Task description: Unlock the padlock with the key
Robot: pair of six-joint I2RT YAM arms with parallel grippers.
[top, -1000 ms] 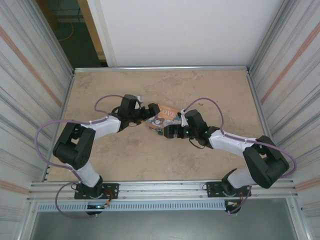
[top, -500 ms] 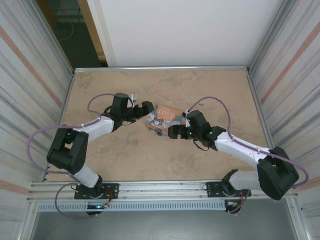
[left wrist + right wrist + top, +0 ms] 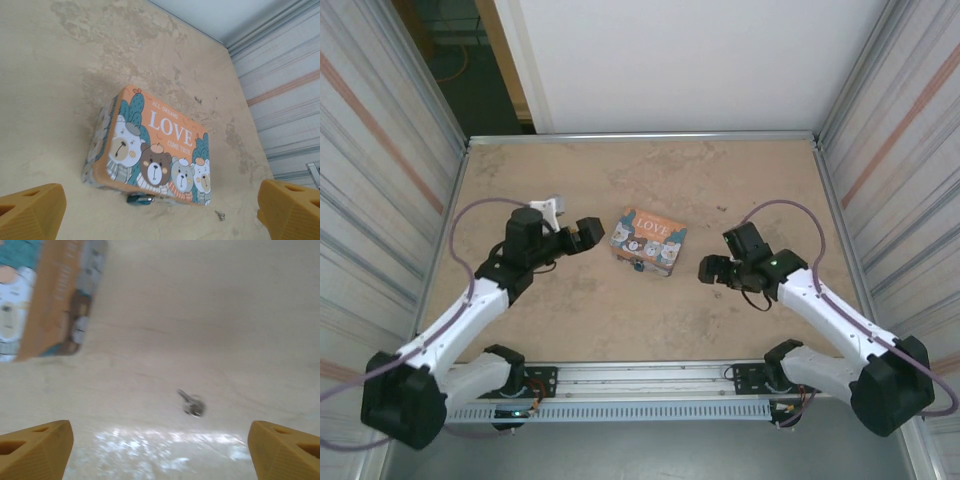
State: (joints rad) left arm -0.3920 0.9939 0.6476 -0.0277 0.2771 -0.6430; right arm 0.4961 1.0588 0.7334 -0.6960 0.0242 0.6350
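The tiny blue-teal padlock (image 3: 140,199) hangs at the near edge of the orange "LOVE" tin box (image 3: 160,145), which lies flat mid-table (image 3: 648,240). In the top view the padlock (image 3: 638,265) is a small dark speck. The small metal key (image 3: 220,215) lies loose on the table by the box's right corner, and looks blurred in the right wrist view (image 3: 191,405). My left gripper (image 3: 588,232) stands open left of the box, holding nothing (image 3: 160,214). My right gripper (image 3: 708,270) is open right of the box, and the key lies on the table ahead of its fingers (image 3: 160,447).
Corrugated metal walls (image 3: 400,200) close in the tan table (image 3: 640,320) on the left and right, with a white panel behind. An aluminium rail (image 3: 640,375) runs along the near edge by the arm bases.
Both arms have pulled back from the box, the left to the left, the right to the right and nearer. The box, earlier hemmed in by both grippers, stands apart.
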